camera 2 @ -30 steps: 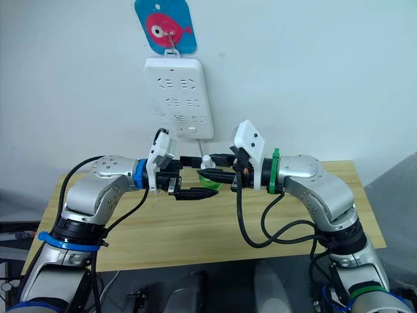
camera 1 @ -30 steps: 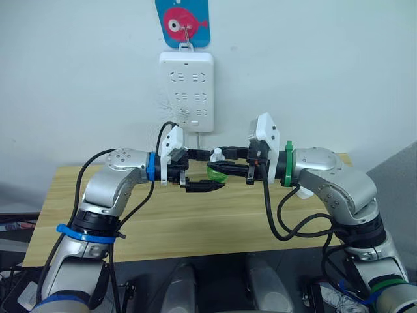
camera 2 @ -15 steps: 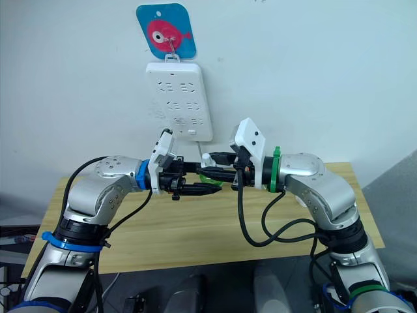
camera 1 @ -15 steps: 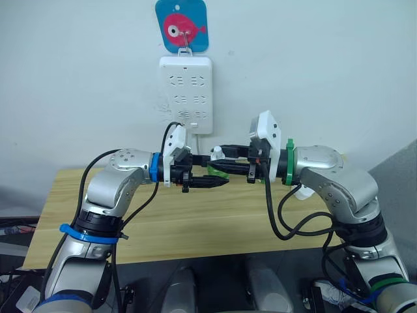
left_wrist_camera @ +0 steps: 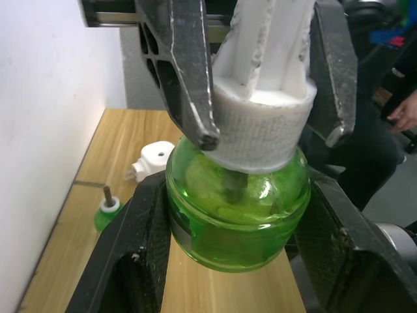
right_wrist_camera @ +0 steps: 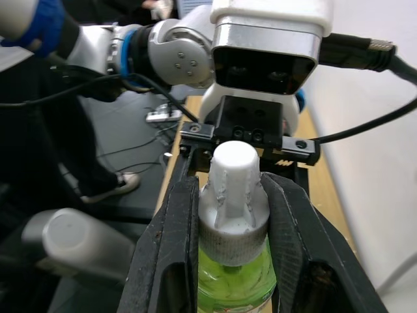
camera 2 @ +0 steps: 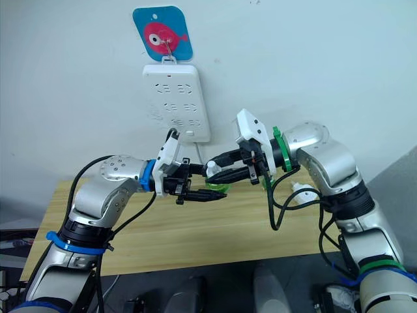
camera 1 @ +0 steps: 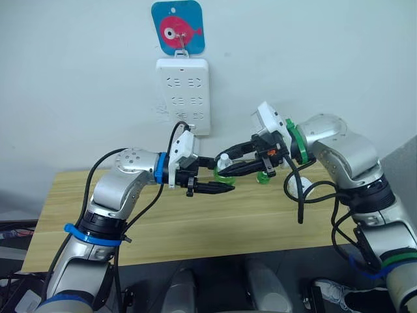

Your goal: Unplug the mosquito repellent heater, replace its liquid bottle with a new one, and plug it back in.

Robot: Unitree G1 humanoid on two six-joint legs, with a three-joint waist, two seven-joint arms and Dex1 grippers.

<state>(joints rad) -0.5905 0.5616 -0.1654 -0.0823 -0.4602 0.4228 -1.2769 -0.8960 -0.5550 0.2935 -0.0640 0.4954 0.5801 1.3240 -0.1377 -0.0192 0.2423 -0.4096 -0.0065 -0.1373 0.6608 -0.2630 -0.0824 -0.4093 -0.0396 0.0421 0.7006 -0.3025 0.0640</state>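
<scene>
A green liquid bottle (camera 1: 225, 174) with a white cap (left_wrist_camera: 264, 107) hangs in the air over the wooden table (camera 1: 195, 222), held from both sides. My left gripper (camera 1: 219, 178) is shut on its green body (left_wrist_camera: 238, 208). My right gripper (camera 1: 226, 163) is shut on the cap (right_wrist_camera: 233, 186), its fingers (right_wrist_camera: 166, 248) pinching it from both sides. The mosquito repellent heater (left_wrist_camera: 155, 160) lies unplugged on the table near the wall, also seen behind my right arm's cable (camera 2: 301, 191). A second green bottle (left_wrist_camera: 106, 212) with a bare wick stands beside it.
A long white power strip (camera 1: 183, 94) hangs on the wall under a blue fish tag (camera 1: 178, 26), above and behind the grippers. Black cables loop down from both forearms. The table's front edge runs just below the arms.
My left gripper rose to the bottle and shut on its green body. My right forearm lifted and now slopes down toward the cap. The camera shifted slightly.
</scene>
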